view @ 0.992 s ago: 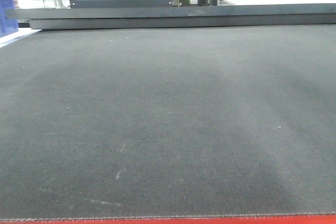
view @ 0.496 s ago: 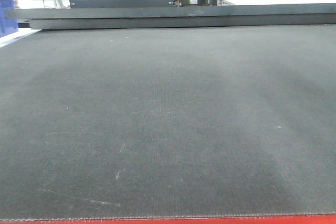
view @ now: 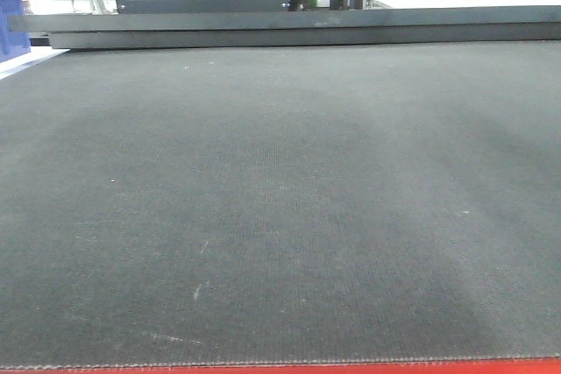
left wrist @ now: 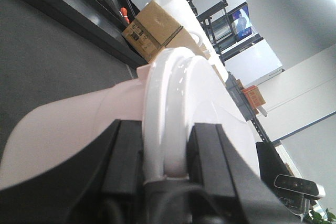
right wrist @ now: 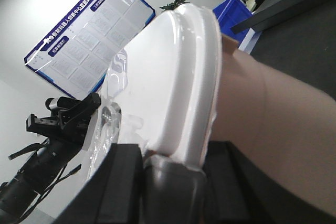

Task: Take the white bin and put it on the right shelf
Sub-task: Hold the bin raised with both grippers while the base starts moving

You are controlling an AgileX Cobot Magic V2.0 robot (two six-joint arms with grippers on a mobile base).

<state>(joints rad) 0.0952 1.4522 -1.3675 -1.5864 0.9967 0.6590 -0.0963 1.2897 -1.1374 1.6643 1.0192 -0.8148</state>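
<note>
Bin (left wrist: 79, 124): pinkish-white tub, glossy white overhanging lid (right wrist: 178, 66).
Left gripper (left wrist: 165, 163): I see both fingers clamped across the lid rim.
Right gripper (right wrist: 176, 174): likewise pinching the rim.

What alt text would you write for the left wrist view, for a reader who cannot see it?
The left gripper holds the white bin by its glossy lid rim, black jaws closed on either side, seen close up. Beyond the bin are a dark matted table and a cardboard box in a bright room.
</note>
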